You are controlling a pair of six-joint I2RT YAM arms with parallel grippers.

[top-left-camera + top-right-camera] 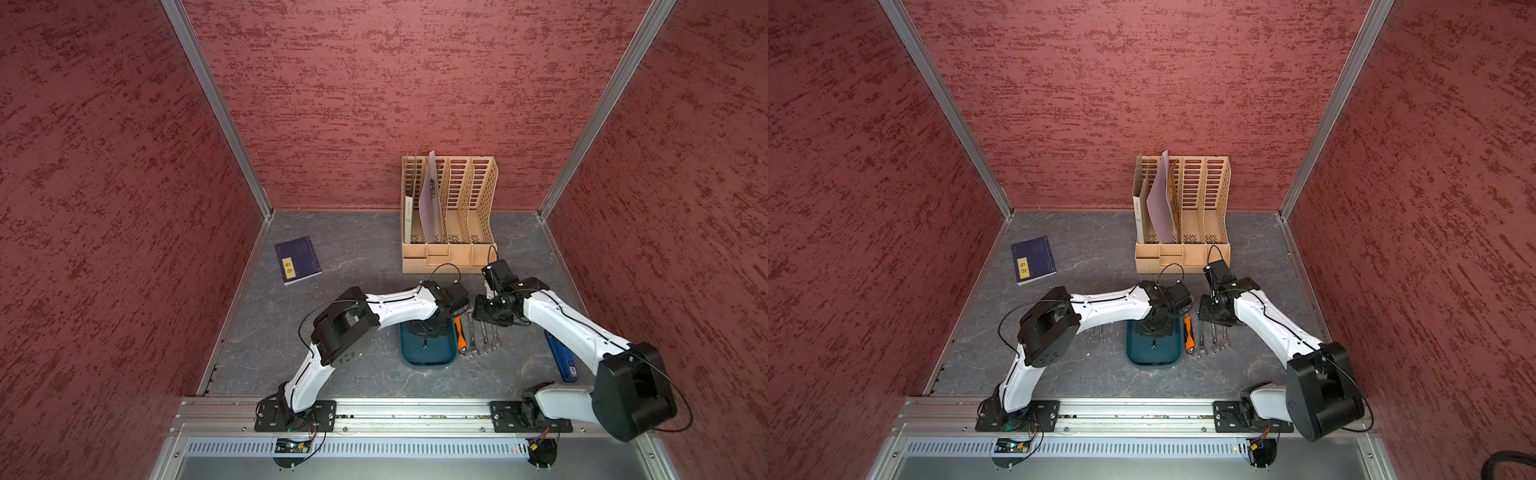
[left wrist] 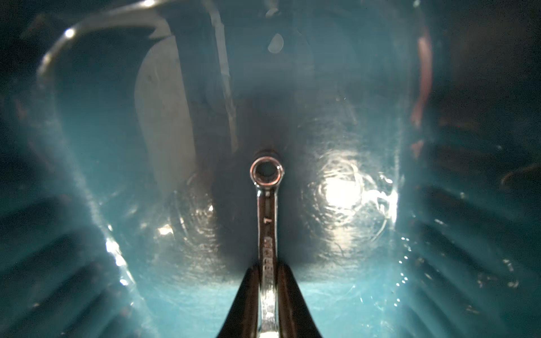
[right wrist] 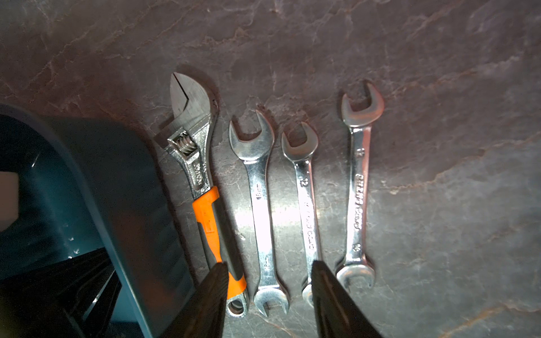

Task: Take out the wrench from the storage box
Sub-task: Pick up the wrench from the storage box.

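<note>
The grasping step is in hand: the left gripper (image 2: 268, 272) is clenched on the shaft of the wrench (image 2: 267, 210), inside the storage box (image 2: 336, 298). The right gripper (image 3: 269, 275) hangs released. Next, I judge, it needs a straight lift above the rim.

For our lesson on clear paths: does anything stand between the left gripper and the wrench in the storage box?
Nothing visible does. In the left wrist view, the left gripper sits astride the wrench inside the storage box, fingers against its shaft.
</note>
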